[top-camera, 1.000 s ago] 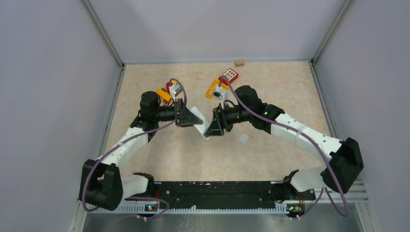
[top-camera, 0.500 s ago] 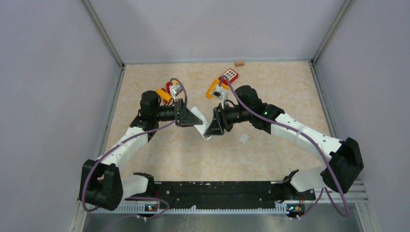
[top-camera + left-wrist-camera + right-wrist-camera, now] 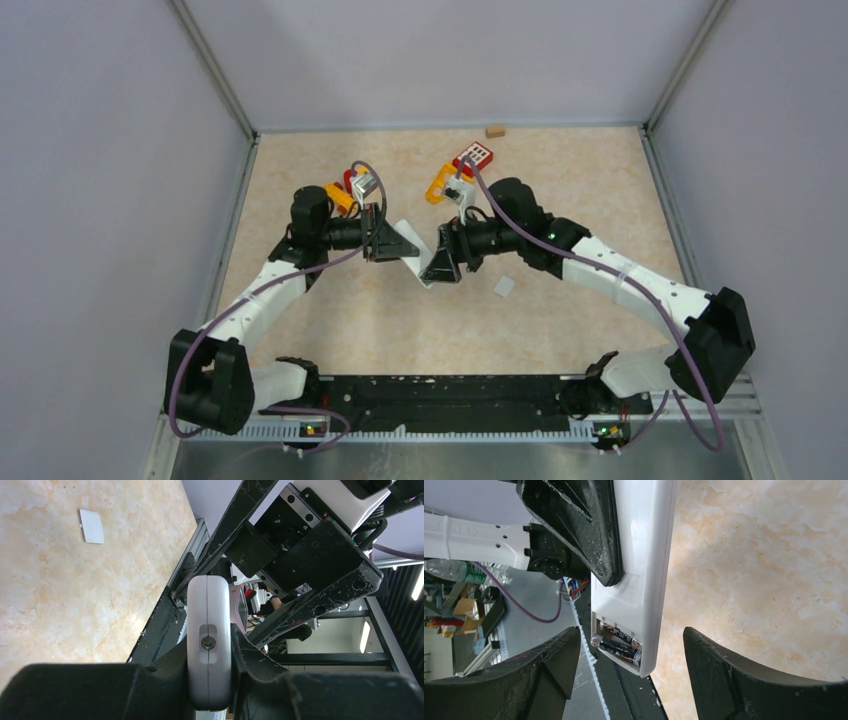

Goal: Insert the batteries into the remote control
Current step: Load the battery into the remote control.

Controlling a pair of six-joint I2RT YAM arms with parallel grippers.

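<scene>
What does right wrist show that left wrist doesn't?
Only right wrist: the open battery bay of the remote, with two dark batteries lying in it. It also shows the right hand open around that end, clear of it on both sides.
Only left wrist: the remote edge-on, with its seam and a small screw, plus a white flat piece lying on the table.
Both: the white remote, the left hand clamped on it, and the tan table.

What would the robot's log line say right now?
left gripper: holds remote | right gripper: open at remote's end | batteries: two loaded | cover: off, on table
</scene>
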